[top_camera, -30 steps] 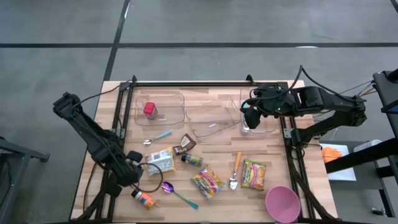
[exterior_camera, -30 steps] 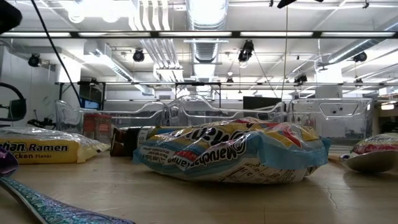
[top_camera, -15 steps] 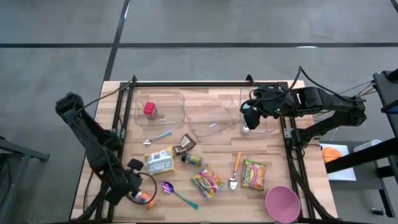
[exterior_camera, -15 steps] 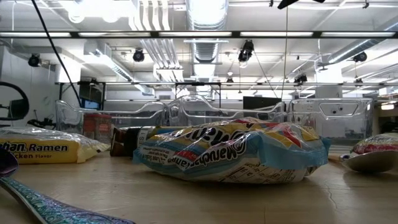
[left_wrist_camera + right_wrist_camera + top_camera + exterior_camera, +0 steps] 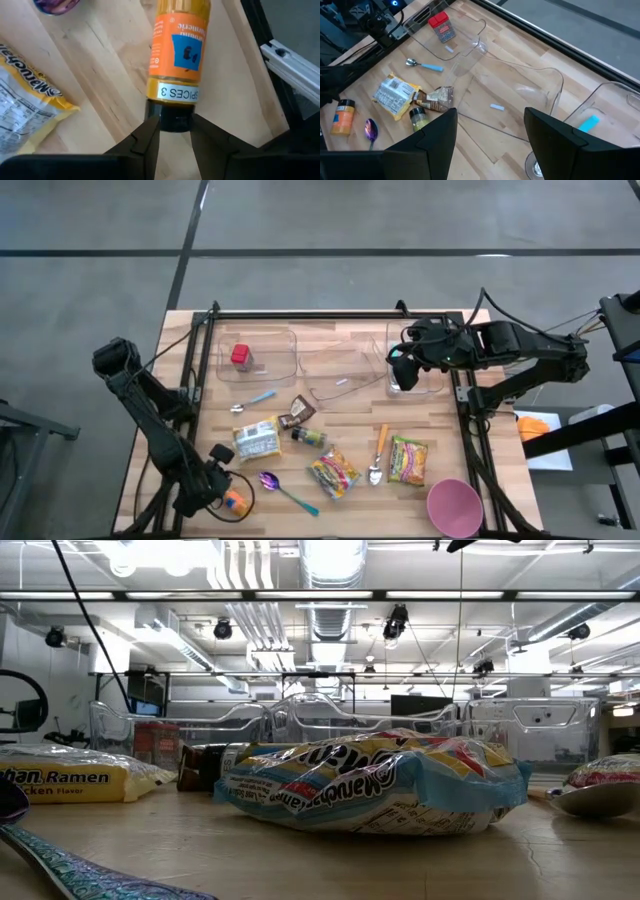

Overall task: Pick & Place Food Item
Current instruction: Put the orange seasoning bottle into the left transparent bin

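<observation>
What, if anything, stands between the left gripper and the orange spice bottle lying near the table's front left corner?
Nothing visible does. In the left wrist view the left gripper still has its fingers above the dark cap of the orange spice bottle, which lies flat on the wooden table.

Orange spice jar [image 5: 179, 47] with a blue label patch – lower left; pink cup [image 5: 455, 506] lower right; red-lidded jar [image 5: 240, 355] upper left.
</observation>
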Controlling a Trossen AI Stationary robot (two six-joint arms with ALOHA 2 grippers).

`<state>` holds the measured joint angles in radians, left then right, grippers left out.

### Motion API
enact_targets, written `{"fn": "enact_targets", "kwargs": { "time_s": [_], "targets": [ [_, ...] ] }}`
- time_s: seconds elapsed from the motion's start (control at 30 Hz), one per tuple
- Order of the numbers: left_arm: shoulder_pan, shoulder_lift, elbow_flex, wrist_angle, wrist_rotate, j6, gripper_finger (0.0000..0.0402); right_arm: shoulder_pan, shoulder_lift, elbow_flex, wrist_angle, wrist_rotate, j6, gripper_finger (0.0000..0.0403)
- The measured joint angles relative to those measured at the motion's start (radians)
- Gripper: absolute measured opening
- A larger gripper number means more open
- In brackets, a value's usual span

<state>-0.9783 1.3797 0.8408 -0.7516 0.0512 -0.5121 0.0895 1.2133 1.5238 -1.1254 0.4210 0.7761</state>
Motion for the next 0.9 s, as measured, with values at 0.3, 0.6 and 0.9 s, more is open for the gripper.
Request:
{"fn": "enact_targets", "kwargs": {
  "time_s": [0.3,0.6,0.9],
  "targets": [
    [0.0,-0.023,-0.004,0.005,0.045,0.028,0.0116,0.0,0.0,0.0,0.0,0.004,0.002,0.0225],
    [0.002,-0.027,-0.004,0.027,0.079,0.038,0.0191,0.0,0.0,0.0,0.0,0.025,0.007,0.0225],
    [0.003,-0.017,-0.037,0.027,0.005,0.018,0.032,0.0,0.0,0.0,0.0,0.027,0.01,0.0225]
  ]
}}
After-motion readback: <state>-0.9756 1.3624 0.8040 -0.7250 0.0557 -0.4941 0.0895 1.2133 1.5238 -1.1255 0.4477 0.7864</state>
